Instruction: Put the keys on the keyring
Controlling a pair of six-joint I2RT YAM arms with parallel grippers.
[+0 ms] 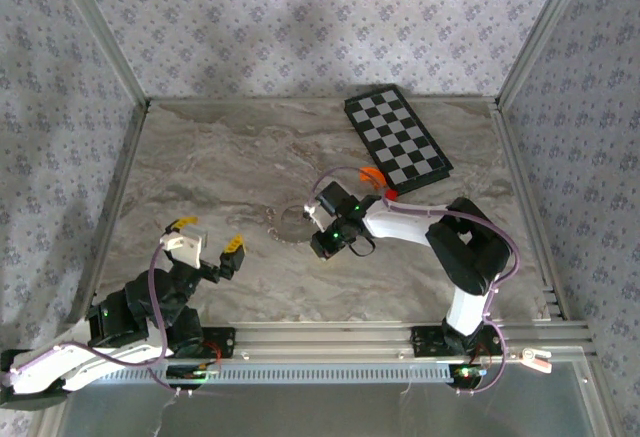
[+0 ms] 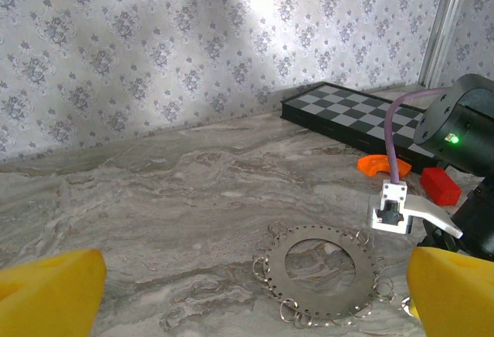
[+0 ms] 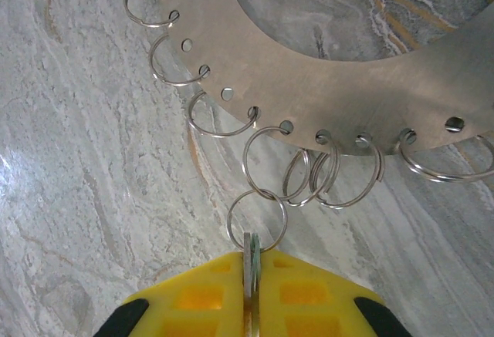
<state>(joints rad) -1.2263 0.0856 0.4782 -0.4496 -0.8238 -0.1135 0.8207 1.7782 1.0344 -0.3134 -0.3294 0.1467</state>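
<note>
Right gripper (image 3: 251,275) pinches key (image 3: 248,244) by keyring (image 3: 332,82) on marbled tabletop (image 3: 77,160), wallpapered walls (image 1: 300,17) around; left gripper (image 1: 208,235) gapes empty.

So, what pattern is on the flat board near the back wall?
The flat rectangular board is black-and-white checkered; the top external view shows it best.

Most of key (image 3: 254,246) hidden between right end effector (image 3: 252,291) pads, edge-on sliver showing; keyring plate (image 3: 324,82) cut off at top, right edges.

No words, numbers, brand marks or signs can be read anywhere. The chessboard (image 1: 398,140) and the wallpaper (image 1: 300,17) carry only plain patterns, no lettering.
</note>
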